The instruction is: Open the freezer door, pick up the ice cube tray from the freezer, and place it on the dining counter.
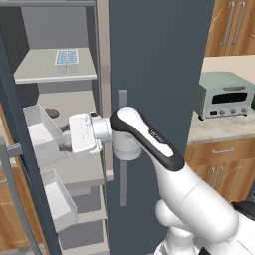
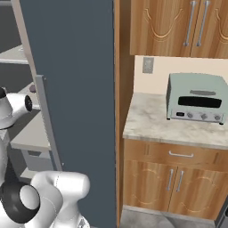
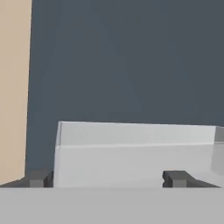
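At the far left of the left base view the freezer door [image 1: 20, 149] stands swung open, seen edge-on, with two white bins [image 1: 42, 134] on its inner side. Just right of it the freezer [image 1: 74, 104] shows its grey shelves. The ice cube tray [image 1: 66, 57] lies flat on the top shelf [image 1: 50, 69] in the upper left of the frame, toward the shelf's right side. The hand [image 1: 63, 142] sits at mid-height, left of centre, pointing left toward the upper bin; the tray is well above it and slightly to its left, apart from it. In the hand view the two dark fingertips [image 3: 39, 178] stand wide apart at the bottom edge with nothing between them, facing the white wall of a bin [image 3: 131, 153] against the slate-blue door. Right of the freezer a plain slate-blue door [image 1: 159, 74] with a grey bar handle [image 1: 122, 149] fills the middle. At the far right a pale green toaster oven [image 1: 225, 94] rests on the marbled bench [image 1: 219, 129], wooden cabinets [image 2: 178, 26] above it and below.
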Robot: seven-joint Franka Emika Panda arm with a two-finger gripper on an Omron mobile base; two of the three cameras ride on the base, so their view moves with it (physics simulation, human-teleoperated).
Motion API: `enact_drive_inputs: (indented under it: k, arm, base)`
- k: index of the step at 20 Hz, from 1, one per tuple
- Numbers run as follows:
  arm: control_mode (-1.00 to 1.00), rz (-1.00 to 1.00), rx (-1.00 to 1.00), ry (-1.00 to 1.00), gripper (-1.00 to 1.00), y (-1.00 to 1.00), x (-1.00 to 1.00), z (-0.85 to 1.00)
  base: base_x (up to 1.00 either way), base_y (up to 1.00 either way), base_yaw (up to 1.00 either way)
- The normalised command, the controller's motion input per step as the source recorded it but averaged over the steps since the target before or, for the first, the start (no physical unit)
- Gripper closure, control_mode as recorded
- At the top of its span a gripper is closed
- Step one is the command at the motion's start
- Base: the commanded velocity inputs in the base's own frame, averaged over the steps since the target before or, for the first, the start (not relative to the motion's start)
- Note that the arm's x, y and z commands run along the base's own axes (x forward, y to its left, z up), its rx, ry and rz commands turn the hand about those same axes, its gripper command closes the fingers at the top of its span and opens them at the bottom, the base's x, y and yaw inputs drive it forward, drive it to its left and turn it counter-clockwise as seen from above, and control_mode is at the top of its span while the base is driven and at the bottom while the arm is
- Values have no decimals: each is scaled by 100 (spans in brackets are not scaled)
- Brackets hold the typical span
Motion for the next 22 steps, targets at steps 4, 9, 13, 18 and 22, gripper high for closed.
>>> enact_drive_inputs:
  k: [4, 9, 13, 18, 22]
  arm:
    - [-100, 0, 0, 0, -100, 60, 0, -9]
    - [-100, 0, 0, 0, -100, 55, 0, -7]
    - [-100, 0, 0, 0, -100, 42, 0, -8]
    - [-100, 0, 0, 0, -100, 0, 0, 0]
    - [-100, 0, 0, 0, -100, 8, 0, 0]
  base:
    - [0, 0, 0]
    - [0, 0, 0]
    - [0, 0, 0]
    - [0, 0, 0]
    - [0, 0, 0]
